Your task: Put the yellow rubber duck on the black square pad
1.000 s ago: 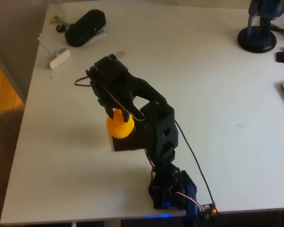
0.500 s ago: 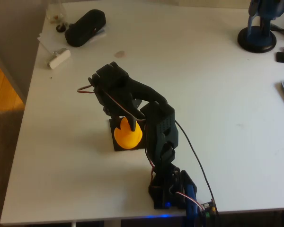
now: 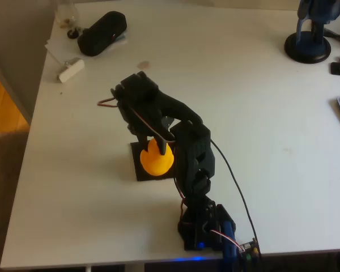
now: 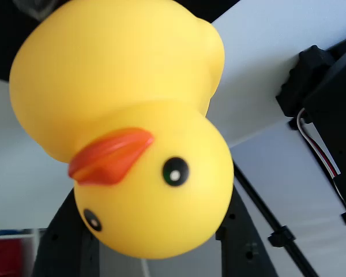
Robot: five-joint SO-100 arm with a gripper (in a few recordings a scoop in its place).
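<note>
Since the frame before, the arm had carried the yellow rubber duck (image 3: 156, 161) a little farther over the black square pad (image 3: 140, 170), well back from the surface's (image 3: 260, 124) front edge. The white surface met wood flooring (image 3: 3, 107) at its left. One duck, one pad. The wrist view added the duck's orange beak (image 4: 111, 154); the jaws (image 3: 154, 148) gripped the duck.

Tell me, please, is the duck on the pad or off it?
On or just above it: overhead, the duck overlaps the pad; contact cannot be told.
</note>
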